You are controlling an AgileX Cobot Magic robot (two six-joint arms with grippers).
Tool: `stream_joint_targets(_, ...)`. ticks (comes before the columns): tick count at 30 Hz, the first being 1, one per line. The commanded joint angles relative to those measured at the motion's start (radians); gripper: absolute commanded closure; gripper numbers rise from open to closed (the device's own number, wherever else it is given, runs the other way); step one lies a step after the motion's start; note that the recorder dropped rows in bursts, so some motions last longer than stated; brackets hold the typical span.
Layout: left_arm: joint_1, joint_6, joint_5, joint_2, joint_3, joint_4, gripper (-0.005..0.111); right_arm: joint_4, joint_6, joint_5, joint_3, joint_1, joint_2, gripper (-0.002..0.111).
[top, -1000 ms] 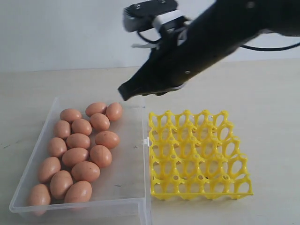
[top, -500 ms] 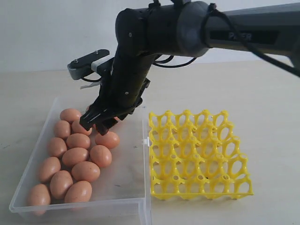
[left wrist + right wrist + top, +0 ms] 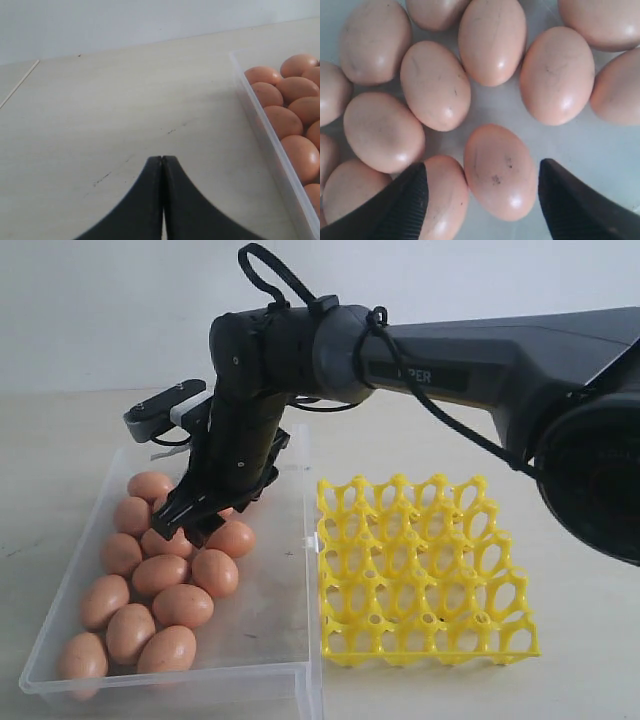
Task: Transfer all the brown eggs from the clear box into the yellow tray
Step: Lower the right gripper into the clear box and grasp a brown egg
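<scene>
Eggs: brown eggs (image 3: 160, 575) lay clustered at the left of the exterior frame, inside the clear box (image 3: 270, 640), none yet in the yellow tray (image 3: 425, 570) at centre right.
Right gripper: right gripper (image 3: 482, 200) hung low over the cluster, jaws spread wide, holding nothing, with one egg (image 3: 500, 172) between them.
Left gripper: left gripper (image 3: 162, 165) was pressed shut and empty, beside the box.
Step advice: judged best to descend squarely astride that egg, avoid nudging neighbours, and close gently.
Surface: pale wood-look table (image 3: 580, 640), lightly scuffed.
Room: plain whitish wall (image 3: 100, 310) behind.
</scene>
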Motion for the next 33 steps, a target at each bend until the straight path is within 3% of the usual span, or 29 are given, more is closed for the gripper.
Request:
stream_joint_targets(1, -0.008, -0.004, -0.009, -0.006, -0.004, -0.002, 0.107, -0.014, -0.006, -0.010, -0.032, 0.001, 0.034, 0.046)
stream_joint_targets(5, -0.008, -0.004, -0.009, -0.006, -0.004, -0.002, 0.107, -0.038, -0.006, -0.004, -0.032, 0.001, 0.053, 0.047)
stream_joint_targets(7, -0.008, -0.004, -0.009, -0.006, -0.004, -0.002, 0.107, -0.065, -0.003, 0.001, -0.032, 0.001, 0.055, 0.055)
stream_joint_targets(9, -0.008, -0.004, -0.009, -0.006, -0.004, -0.002, 0.107, -0.088, -0.003, 0.006, -0.032, -0.001, 0.055, 0.069)
stream_joint_targets(13, -0.008, -0.004, -0.009, -0.006, -0.004, -0.002, 0.107, -0.090, -0.003, 0.021, -0.032, -0.004, 0.055, 0.109)
stream_joint_targets(21, -0.008, -0.004, -0.009, -0.006, -0.004, -0.002, 0.107, -0.086, 0.005, -0.075, -0.012, -0.008, -0.003, 0.108)
stream_joint_targets(28, -0.008, -0.004, -0.009, -0.006, -0.004, -0.002, 0.107, -0.086, 0.019, -0.521, 0.265, -0.027, -0.200, 0.108)
stream_joint_targets(33, -0.008, -0.004, -0.009, -0.006, -0.004, -0.002, 0.107, -0.086, -0.004, -0.365, 0.307, -0.027, -0.231, 0.108)
